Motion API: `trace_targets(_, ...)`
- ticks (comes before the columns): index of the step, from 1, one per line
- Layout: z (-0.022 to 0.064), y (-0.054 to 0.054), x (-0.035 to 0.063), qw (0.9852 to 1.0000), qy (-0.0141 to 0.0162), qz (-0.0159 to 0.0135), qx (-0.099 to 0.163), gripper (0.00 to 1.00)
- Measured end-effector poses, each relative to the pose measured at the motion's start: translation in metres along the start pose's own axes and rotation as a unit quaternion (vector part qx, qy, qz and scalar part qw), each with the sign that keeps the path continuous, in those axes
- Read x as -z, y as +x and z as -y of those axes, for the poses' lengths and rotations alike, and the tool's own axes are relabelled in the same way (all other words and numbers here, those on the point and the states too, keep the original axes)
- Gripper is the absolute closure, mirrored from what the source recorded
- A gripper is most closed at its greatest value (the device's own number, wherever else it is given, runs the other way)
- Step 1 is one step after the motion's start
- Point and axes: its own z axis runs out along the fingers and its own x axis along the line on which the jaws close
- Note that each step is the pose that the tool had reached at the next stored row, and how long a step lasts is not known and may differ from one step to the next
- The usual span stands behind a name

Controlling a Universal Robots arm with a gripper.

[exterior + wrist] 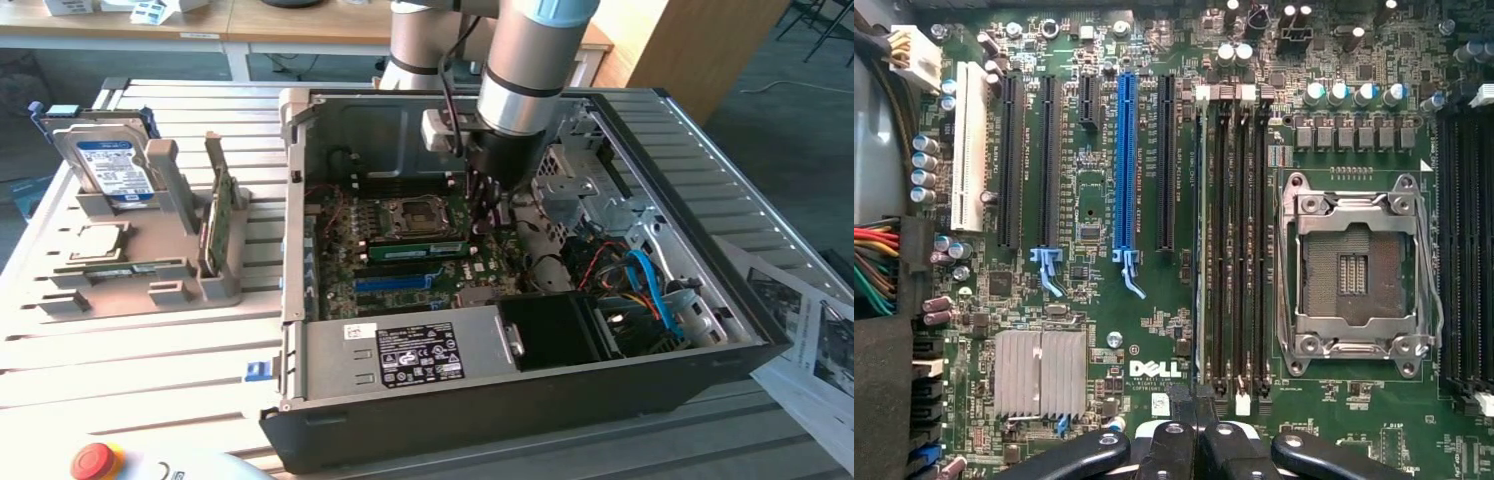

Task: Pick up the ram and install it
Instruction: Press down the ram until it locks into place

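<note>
On the slatted table (pixel 120 330), the computer case (pixel 534 400) holds a motherboard (pixel 1104 340).

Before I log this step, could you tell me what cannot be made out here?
- Exterior view: whether the long green ram stick is fully seated in its slot; the black tool covers one end.
- Wrist view: the tool's fingers, cut off by the picture's edge.
- Exterior view: the silver hard drive's label print, too small.
</note>
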Motion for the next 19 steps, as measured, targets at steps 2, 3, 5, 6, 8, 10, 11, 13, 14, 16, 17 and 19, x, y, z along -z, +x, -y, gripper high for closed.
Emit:
trace_targets(2,0.0000,0.0000,-0.0006,1.0000,0.0000,-0.0001,0.000,0.89)
trace_targets(3,0.0000,0.0000,-0.0007,1.0000,0.0000,-0.0001,0.000,0.89)
trace_targets(5,0.0000,0.0000,-0.0007,1.0000,0.0000,0.0000,0.000,0.89)
trace_targets(6,0.0000,0.0000,-0.0008,1.0000,0.0000,0.0000,0.000,0.89)
trace_targets(8,0.0000,-0.0005,-0.0010,1.0000,0.0000,0.0001,0.000,0.89)
trace_targets(10,0.0000,-0.0013,-0.0009,1.0000,0.0000,0.0000,0.000,0.89)
trace_targets(11,0.0000,-0.0018,-0.0010,1.0000,0.0000,0.0000,0.000,0.89)
trace_targets(13,0.0000,-0.0026,-0.0011,1.0000,0.0000,0.0000,0.000,0.89)
trace_targets(14,0.0000,-0.0028,-0.0011,1.0000,0.0000,0.0000,0.000,0.89)
trace_targets(16,0.0000,-0.0031,-0.0012,1.0000,0.0000,0.0000,0.000,0.89)
trace_targets(17,-0.0002,-0.0033,-0.0014,1.0000,0.0000,0.0000,0.000,0.89)
trace_targets(19,-0.0006,-0.0036,-0.0017,1.0000,0.0000,0.0001,0.000,0.89)
